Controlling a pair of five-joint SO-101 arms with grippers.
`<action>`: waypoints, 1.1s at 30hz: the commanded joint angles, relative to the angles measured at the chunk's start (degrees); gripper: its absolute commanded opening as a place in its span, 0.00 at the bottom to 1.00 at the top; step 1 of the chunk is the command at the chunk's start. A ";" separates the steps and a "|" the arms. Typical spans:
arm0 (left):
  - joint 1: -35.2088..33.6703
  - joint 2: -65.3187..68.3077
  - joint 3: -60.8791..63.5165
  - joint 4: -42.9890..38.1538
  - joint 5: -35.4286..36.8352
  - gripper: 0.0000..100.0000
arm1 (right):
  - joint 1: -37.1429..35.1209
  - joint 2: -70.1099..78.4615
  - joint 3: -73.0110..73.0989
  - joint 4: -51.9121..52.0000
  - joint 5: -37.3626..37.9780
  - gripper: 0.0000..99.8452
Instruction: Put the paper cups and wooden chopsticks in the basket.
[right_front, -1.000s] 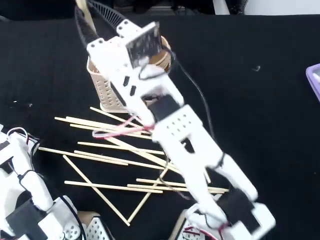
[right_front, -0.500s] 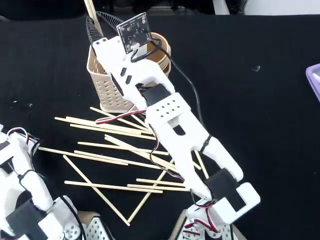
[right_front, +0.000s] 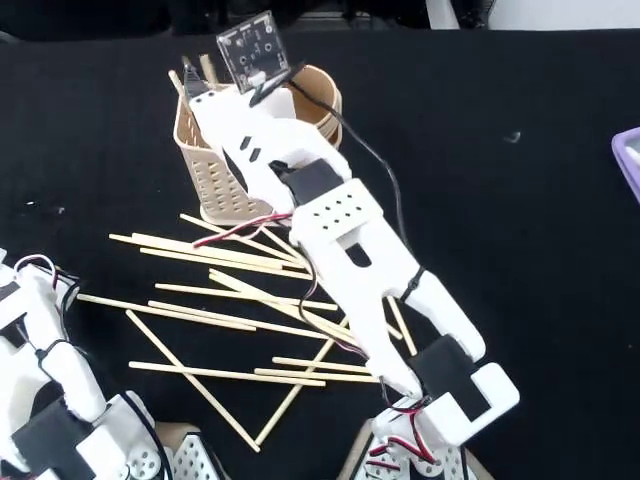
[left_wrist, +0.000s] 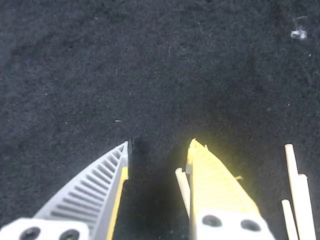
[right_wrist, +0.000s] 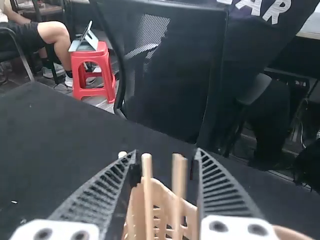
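Observation:
A beige perforated basket (right_front: 213, 178) stands at the back of the black table. A brown paper cup (right_front: 322, 98) sits at its right side, apparently inside it. My right gripper (right_front: 196, 86) (right_wrist: 162, 160) hangs over the basket's left rim, open. Two wooden chopsticks (right_wrist: 146, 192) (right_front: 207, 68) stand upright in the basket between its fingers. Several loose chopsticks (right_front: 230, 300) lie scattered on the table in front of the basket. My left gripper (left_wrist: 160, 145) is open, low over bare black table, with chopstick ends (left_wrist: 292, 175) beside it.
The right arm (right_front: 350, 250) stretches from the front edge across the scattered chopsticks to the basket. The left arm (right_front: 45, 400) sits at the front left corner. A purple object (right_front: 628, 160) pokes in at the right edge. Chairs and a red stool (right_wrist: 90, 60) stand behind the table.
The right gripper came down over the basket. The chopstick that stuck up high from it now stands low inside the basket, between the opened fingers. The left arm stayed put.

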 joint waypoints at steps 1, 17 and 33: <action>0.66 -0.88 -1.80 -0.88 0.44 0.19 | -0.09 -4.26 -5.23 4.57 -0.26 0.14; 0.66 -0.88 -1.71 -0.88 0.44 0.19 | -1.49 -39.69 2.59 64.88 6.07 0.14; 0.66 -0.88 -1.45 -0.79 0.44 0.19 | 3.25 -50.95 65.01 41.41 29.27 0.14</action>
